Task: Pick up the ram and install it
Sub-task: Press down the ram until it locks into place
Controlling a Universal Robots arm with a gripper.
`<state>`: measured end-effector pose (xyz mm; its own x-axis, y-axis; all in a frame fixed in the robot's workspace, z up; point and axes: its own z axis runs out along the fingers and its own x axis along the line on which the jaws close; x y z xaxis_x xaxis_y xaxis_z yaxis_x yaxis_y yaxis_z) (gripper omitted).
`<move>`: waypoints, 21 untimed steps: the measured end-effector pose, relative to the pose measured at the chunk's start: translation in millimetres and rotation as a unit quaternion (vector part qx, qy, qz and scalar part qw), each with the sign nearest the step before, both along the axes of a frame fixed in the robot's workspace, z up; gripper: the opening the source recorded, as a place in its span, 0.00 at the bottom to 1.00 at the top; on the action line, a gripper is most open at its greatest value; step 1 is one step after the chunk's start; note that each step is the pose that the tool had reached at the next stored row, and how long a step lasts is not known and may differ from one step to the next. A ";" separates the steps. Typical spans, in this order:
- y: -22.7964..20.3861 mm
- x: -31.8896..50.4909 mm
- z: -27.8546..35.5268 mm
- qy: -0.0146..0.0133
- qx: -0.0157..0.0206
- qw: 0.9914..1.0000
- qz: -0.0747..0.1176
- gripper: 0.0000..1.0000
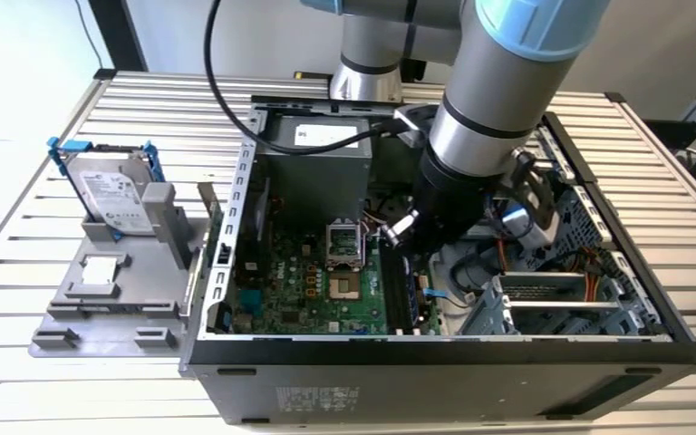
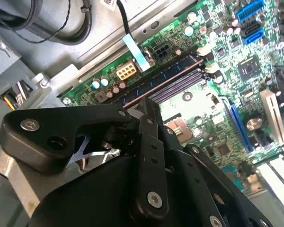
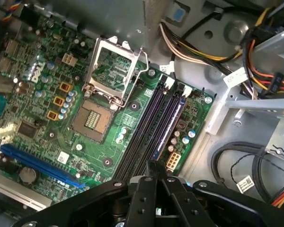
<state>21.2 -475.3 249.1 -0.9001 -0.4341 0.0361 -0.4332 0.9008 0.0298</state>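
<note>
1. The black two-fingered gripper [image 1: 397, 237] is reaching down into the open grey metal computer case [image 1: 445, 349], right of centre in the exterior view. Its fingers are drawn together with almost no gap, and nothing is visibly pinched between them.
2. The ram [image 2: 165, 82], a long thin dark stick with a coppery upper edge, appears in the second wrist view to stand in one of the long black memory slots [image 3: 146, 132] on the green motherboard [image 3: 132, 113]. The gripper [image 2: 149, 106] sits over its near end. I cannot tell whether the tips touch it.
3. I judge the main risk to be uneven seating. Pressure at one end alone could tilt the stick, leaving the far end by the white slot latches [image 2: 206, 49] raised and unlocked.
4. If the stick's notch is not lined up with the slot key, downward force could bend the board or chip the contacts.
5. In the first wrist view the gripper [image 3: 156, 168] is close to the neighbouring slots, so a sideways slip could land it on those, or on the open silver processor socket [image 3: 92, 120] further off.
6. The bundle of yellow and orange cables [image 3: 199, 47] lies well apart from the slots, but the arm could snag it
</note>
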 end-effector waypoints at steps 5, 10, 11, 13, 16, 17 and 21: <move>0.0 0.0 -0.1 -0.005 0.003 0.999 0.033 0.00; 0.0 -0.1 0.0 -0.012 0.008 0.998 0.064 0.00; 0.0 -0.1 0.1 -0.014 0.010 0.997 0.070 0.00; 0.0 0.0 -0.1 -0.016 0.012 0.996 0.082 0.00; 0.0 -0.1 0.0 -0.016 0.013 0.994 0.107 0.00; 0.0 -0.1 0.0 -0.015 0.013 0.993 0.117 0.00; 0.0 -0.1 -0.7 -0.015 0.014 0.988 0.153 0.00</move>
